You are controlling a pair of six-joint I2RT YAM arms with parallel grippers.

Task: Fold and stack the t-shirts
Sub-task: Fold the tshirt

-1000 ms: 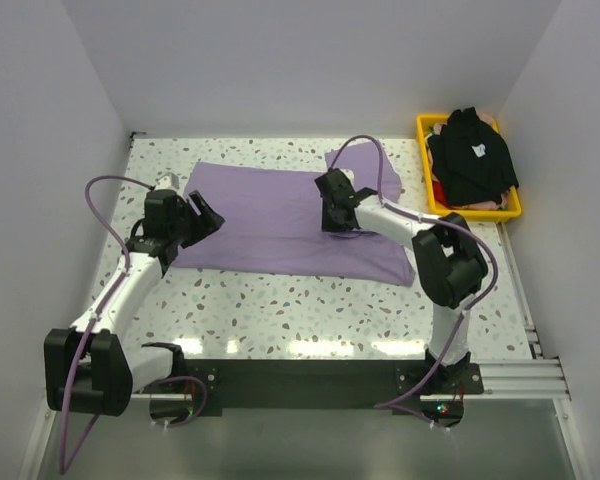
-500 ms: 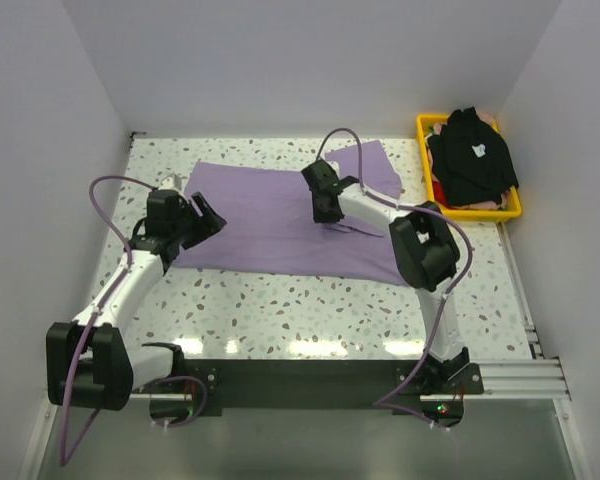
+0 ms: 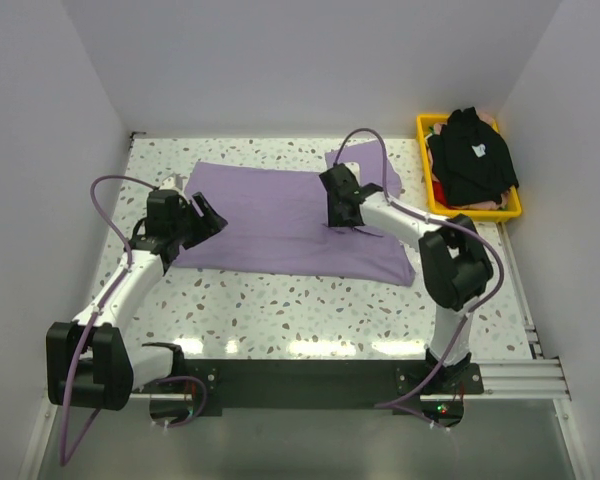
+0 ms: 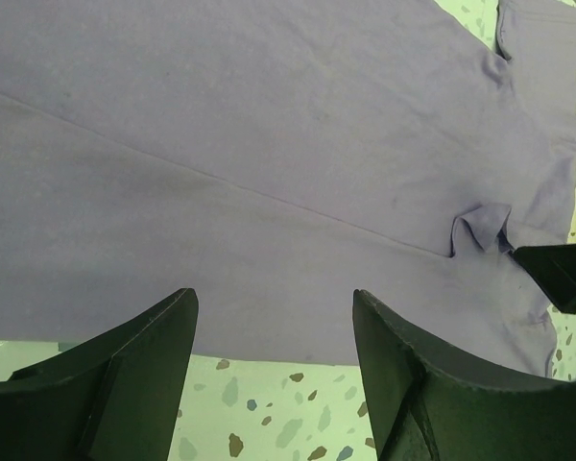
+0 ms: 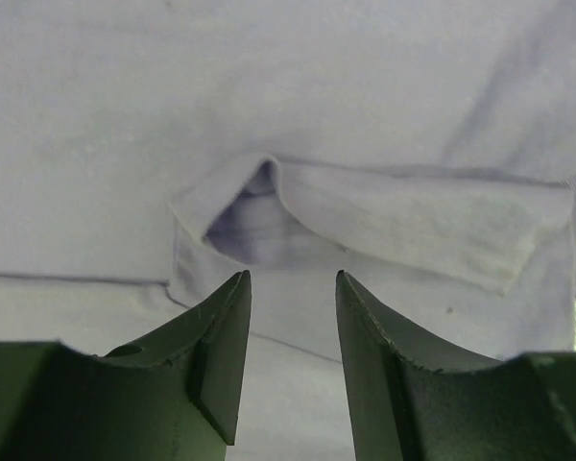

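Observation:
The lavender t-shirt (image 3: 270, 215) lies spread flat across the middle of the table and fills both wrist views (image 4: 269, 144) (image 5: 269, 86). My right gripper (image 3: 338, 207) hovers low over its right part, open, with nothing between the fingers (image 5: 293, 279). A small folded sleeve flap (image 5: 384, 216) lies just ahead of them. My left gripper (image 3: 202, 217) stands open at the shirt's left edge (image 4: 274, 307), over the hem and bare table. The black t-shirt (image 3: 472, 160) with a small white mark is piled in the yellow basket.
The yellow basket (image 3: 512, 210) sits at the back right corner against the wall. White walls close in the table on the left, back and right. Speckled table (image 3: 280, 310) runs between the shirt and the arm bases.
My right gripper has gone from shut to open and let go of the cloth. It swung left, then came back right. The left arm has not moved.

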